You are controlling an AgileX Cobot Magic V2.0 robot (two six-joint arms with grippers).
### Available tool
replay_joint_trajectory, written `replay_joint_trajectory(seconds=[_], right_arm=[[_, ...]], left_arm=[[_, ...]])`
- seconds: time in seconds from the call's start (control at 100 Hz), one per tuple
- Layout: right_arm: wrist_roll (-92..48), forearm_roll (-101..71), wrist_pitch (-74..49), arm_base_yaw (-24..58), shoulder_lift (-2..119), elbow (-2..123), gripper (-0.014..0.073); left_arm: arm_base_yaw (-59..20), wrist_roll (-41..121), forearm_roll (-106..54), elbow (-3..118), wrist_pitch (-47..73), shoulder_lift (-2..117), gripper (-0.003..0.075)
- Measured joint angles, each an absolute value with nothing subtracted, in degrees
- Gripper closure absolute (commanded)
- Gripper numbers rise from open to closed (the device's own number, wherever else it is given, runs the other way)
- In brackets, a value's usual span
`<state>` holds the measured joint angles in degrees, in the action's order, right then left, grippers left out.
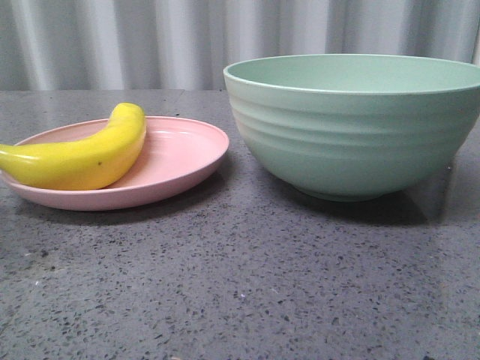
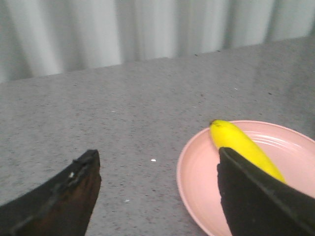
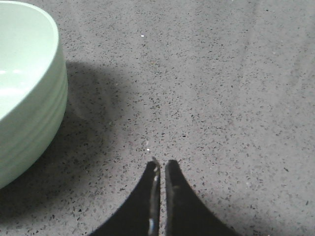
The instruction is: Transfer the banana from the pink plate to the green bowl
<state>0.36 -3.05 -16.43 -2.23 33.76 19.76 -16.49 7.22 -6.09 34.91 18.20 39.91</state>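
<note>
At the left of the front frame the banana [image 1: 84, 152] lies curved on the plate [image 1: 184, 154], its near end running off the frame's left edge, while the bowl [image 1: 352, 127] stands just beside the plate on the right of the grey speckled worktop [image 1: 240, 285]. My left gripper [image 2: 157, 172] has its fingers [image 2: 64, 196] spread wide and holds nothing, one finger over the worktop, the other over the plate beside the banana. My right gripper [image 3: 161, 164] has its fingers [image 3: 179, 201] nearly touching, empty, low over bare worktop near the bowl.
</note>
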Motion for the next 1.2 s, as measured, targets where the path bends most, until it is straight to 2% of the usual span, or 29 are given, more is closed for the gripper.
replay_joint_trajectory(seconds=[0.35,0.54,0.73,0.96,1.2], right_arm=[[0.4,-3.1,-16.1,-2.2,33.8,19.8,0.0655],[0.0,-3.3,-15.8,-2.2,33.8,19.8,0.0655],[0.0,-3.3,-15.8,-2.2,33.8,19.8,0.0655],[0.0,-3.3,-15.5,-2.2,33.8,19.8,0.0655],[0.0,-3.3,-15.4,-2.2,33.8,19.8,0.0655]], left_arm=[[-30.7,7.2,-6.3,50.4,34.4,62.8,0.0265],[-32.1,7.2,-7.1,56.8,41.4,74.7,0.0266],[-32.2,7.2,-7.3,59.1,42.1,81.5,0.027],[-32.2,7.2,-7.4,59.1,42.2,84.5,0.0327],[-32.2,7.2,-7.4,59.1,42.1,84.6,0.0445]])
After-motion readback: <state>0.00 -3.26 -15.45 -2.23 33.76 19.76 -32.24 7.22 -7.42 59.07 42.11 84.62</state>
